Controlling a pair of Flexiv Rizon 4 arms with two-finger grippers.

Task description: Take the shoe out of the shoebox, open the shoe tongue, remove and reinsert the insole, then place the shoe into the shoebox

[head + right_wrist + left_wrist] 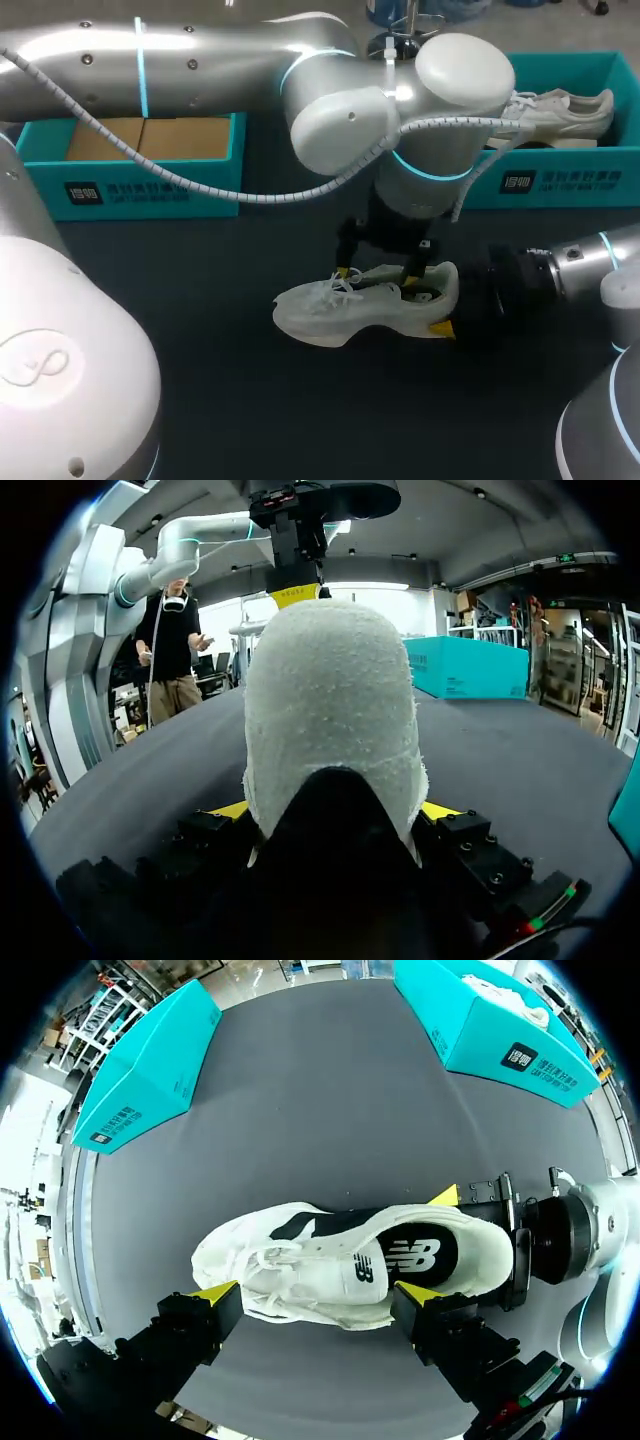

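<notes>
**Head view:** shoe [330, 305] is out of the box and sits mid-table [200, 380], toe toward my left. I can't tell whether the sole is resting on the table or just off it. It is well apart from the left shoebox [140, 185] and the right shoebox [560, 185] at the far edge. The right one has a second shoe [560, 108] in it. Left gripper [382, 275] is above the lace and collar area. Right gripper [450, 305] is at the heel, level with the table.

**Left wrist view:** left fingers are spread wide. One yellow tip is by the laces [265, 1260] and the other by the collar, both on the shoe's near flank. Nothing is pinched. Tongue [340, 1270] lies flat over the throat, and the black insole [420, 1255] shows in the opening behind it.

**Right wrist view:** the heel sits between the right fingers, with a yellow tip against each side, so the right gripper is clamped on the heel.

**My read:** the step in hand is tongue-open.
- Use the right gripper as the anchor and hold that grip firm.
- The left gripper needs a much narrower span, centred over the throat.
- Pinch only the tongue's top edge, not the laces or the collar.
- Pull up and toward the toe, gently.
- The laces look snug, so expect limited travel.
- Too much force would likely pivot the shoe out of the heel clamp.
- Keep the tips off the insole for now.
</notes>
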